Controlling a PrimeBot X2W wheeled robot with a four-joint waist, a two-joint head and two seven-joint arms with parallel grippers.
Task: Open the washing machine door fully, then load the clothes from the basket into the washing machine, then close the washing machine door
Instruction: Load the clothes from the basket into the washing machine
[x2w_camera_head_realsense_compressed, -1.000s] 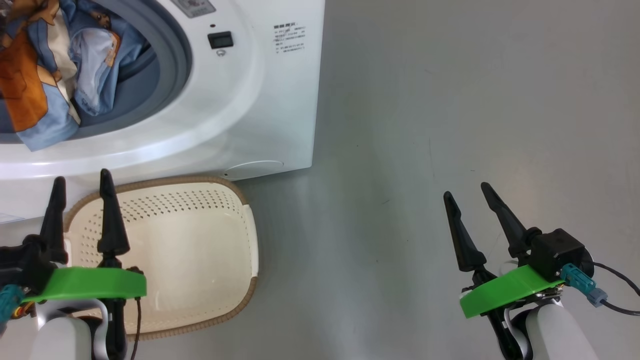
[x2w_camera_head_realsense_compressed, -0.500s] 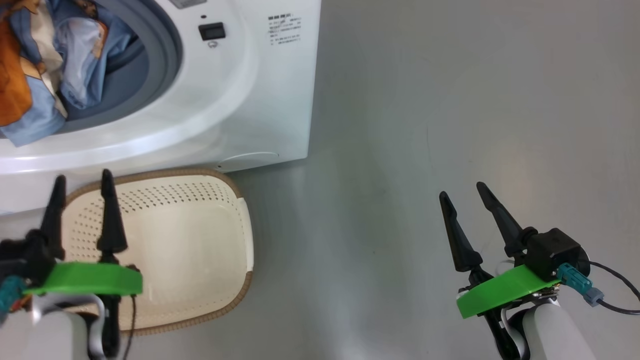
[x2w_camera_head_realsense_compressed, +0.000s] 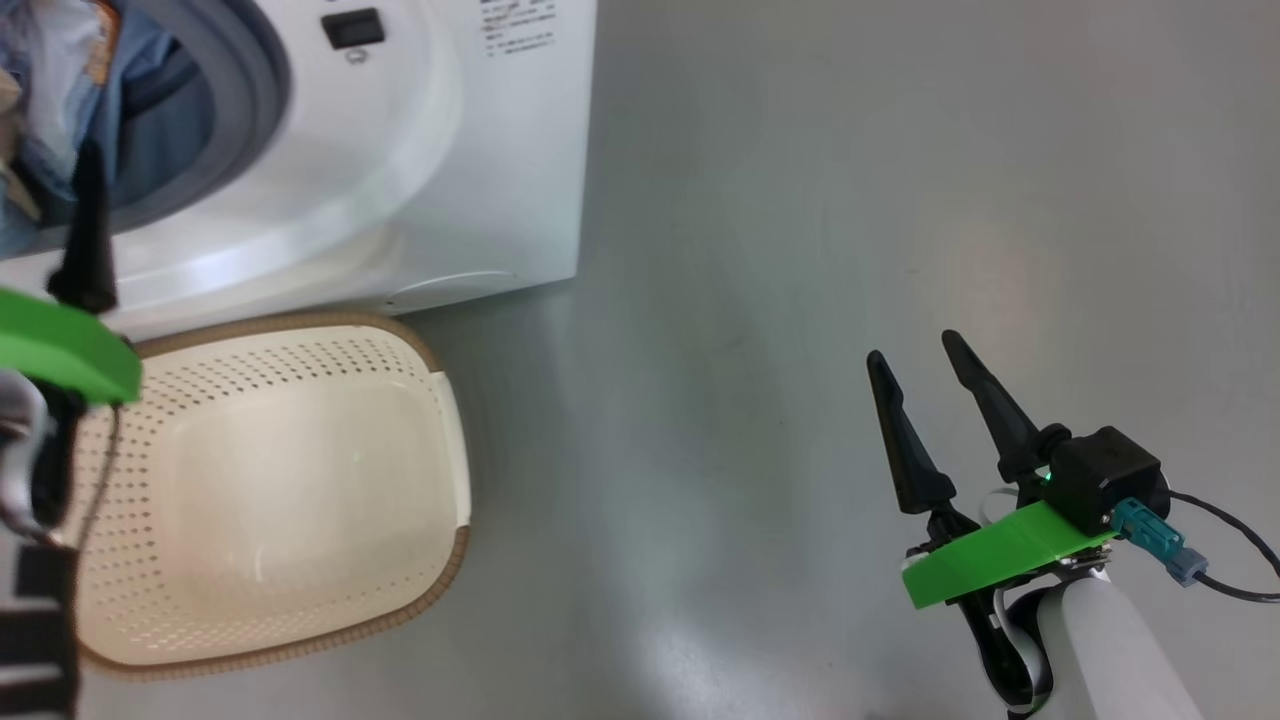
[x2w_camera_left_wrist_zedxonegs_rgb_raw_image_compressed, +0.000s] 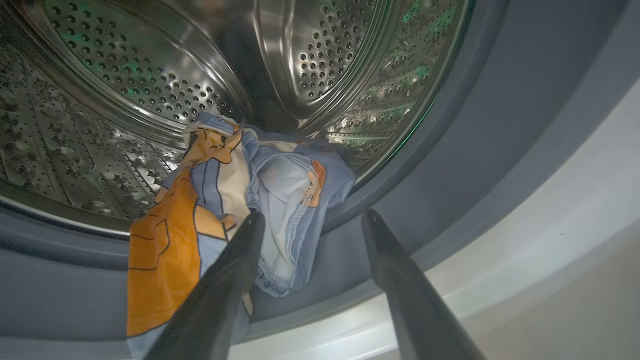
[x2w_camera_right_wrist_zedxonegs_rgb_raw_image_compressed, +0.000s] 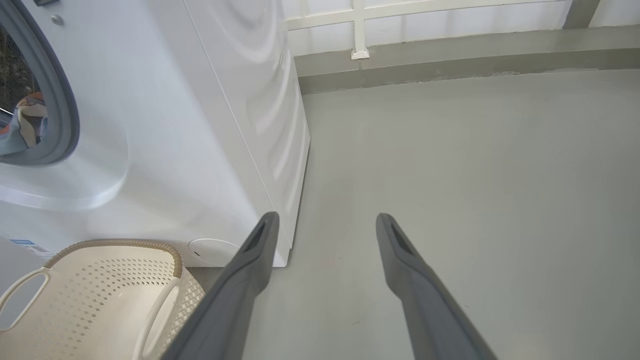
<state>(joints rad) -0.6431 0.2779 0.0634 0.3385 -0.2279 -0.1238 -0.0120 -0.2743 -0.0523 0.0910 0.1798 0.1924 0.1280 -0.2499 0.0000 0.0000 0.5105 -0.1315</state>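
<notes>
Left gripper (x2w_camera_left_wrist_zedxonegs_rgb_raw_image_compressed: 314, 215) wide open, empty, facing clothes (x2w_camera_left_wrist_zedxonegs_rgb_raw_image_compressed: 225, 200) draped over rubber ring (x2w_camera_left_wrist_zedxonegs_rgb_raw_image_compressed: 450, 150) of washing machine (x2w_camera_head_realsense_compressed: 480, 150). Basket (x2w_camera_head_realsense_compressed: 280, 480) empty. Right gripper (x2w_camera_head_realsense_compressed: 912, 348) open, idle. Best: push overhang deep into drum (x2w_camera_left_wrist_zedxonegs_rgb_raw_image_compressed: 325, 60) before closing.

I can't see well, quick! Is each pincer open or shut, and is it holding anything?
Left pincer: open, holding nothing.
Right pincer: open, holding nothing.
</notes>
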